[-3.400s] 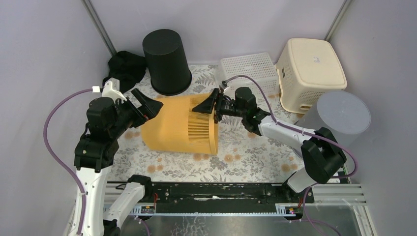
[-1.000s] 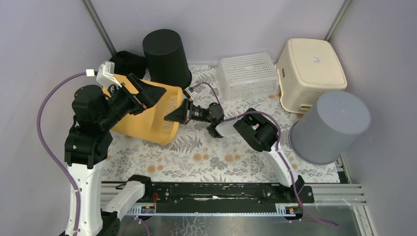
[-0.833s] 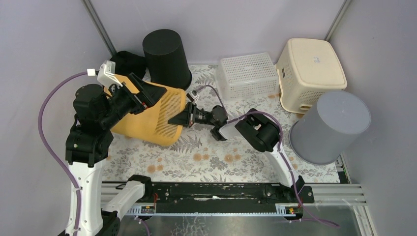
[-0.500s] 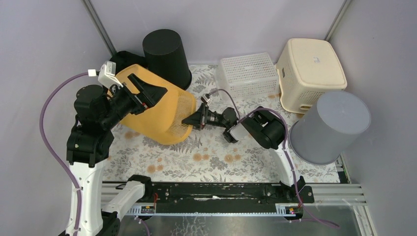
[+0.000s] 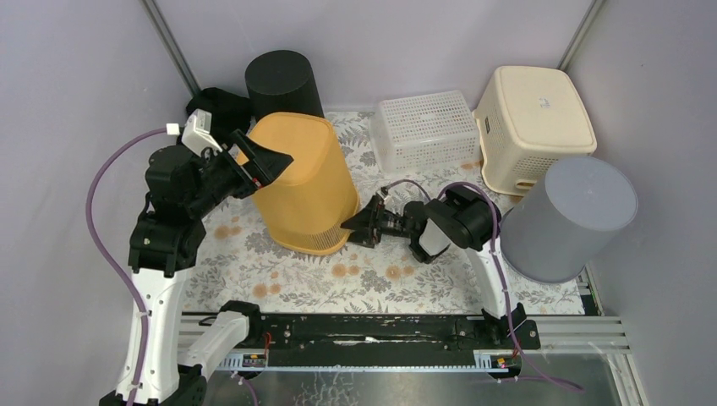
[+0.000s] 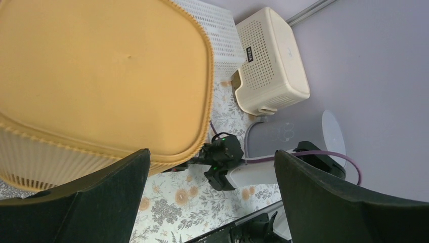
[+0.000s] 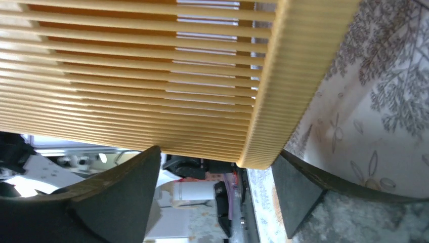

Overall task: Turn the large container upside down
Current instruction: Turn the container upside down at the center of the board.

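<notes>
Nearest me, the right pincer (image 5: 359, 228) sits low over the worktop (image 5: 380, 279). It is released, its fingers spread either side of the bottom rim of the yellow container (image 5: 309, 182). The container stands directly ahead of this pincer, base up and mouth down on the worktop. In the right wrist view the slatted wall fills the gap between the jaws, and I cannot tell whether the rim lies flat all round.

I judge the flip nearly done; what matters now is letting go cleanly. I would back this pincer straight off along the worktop with the jaws wide, so neither finger catches a slat and drags the rim.

Further on, the left pincer (image 5: 262, 154) is also released and spread wide, one finger over the upturned base; I cannot tell if it touches. I would raise it straight up before swinging it away, since a sideways pull could tip the container.

Just beyond that pincer stands the black bin (image 5: 283, 85), close behind the container, so there is little room that way.
</notes>
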Motion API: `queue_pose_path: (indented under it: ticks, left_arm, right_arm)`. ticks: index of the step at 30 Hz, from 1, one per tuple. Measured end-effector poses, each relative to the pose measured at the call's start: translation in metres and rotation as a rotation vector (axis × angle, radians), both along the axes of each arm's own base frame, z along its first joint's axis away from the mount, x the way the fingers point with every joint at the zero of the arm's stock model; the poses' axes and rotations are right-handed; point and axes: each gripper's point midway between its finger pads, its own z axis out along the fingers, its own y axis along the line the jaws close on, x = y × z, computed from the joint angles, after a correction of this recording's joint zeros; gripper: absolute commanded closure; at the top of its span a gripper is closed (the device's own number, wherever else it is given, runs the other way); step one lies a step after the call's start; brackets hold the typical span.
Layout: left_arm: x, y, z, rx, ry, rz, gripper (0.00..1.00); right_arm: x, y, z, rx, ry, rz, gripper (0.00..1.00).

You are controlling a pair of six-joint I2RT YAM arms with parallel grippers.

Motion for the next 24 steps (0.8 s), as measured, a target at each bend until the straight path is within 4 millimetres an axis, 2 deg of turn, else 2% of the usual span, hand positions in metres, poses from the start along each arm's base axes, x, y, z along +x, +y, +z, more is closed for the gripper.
queue_pose_path:
  ticks: [2,10,15,19,24]
  left_arm:
    - [0.003,0.000,-0.009,0.002,0.016,0.000,0.00]
    - [0.011,-0.001,-0.050,0.014,0.102,0.001,0.00]
    - [0.016,0.000,-0.055,0.022,0.093,0.007,0.00]
    - [0.025,0.001,-0.060,0.029,0.076,0.015,0.00]
    - [0.038,0.004,-0.064,0.044,0.040,0.043,0.00]
  right_arm:
    - [-0.002,-0.009,-0.005,-0.012,0.028,-0.014,0.07]
    - [-0.004,-0.031,-0.007,-0.066,0.016,-0.048,0.05]
    - [-0.003,-0.035,-0.016,-0.186,0.006,-0.053,0.04]
    - [0.007,-0.035,-0.026,-0.324,-0.010,-0.053,0.03]
    - [0.020,-0.034,-0.028,-0.443,-0.045,-0.028,0.02]
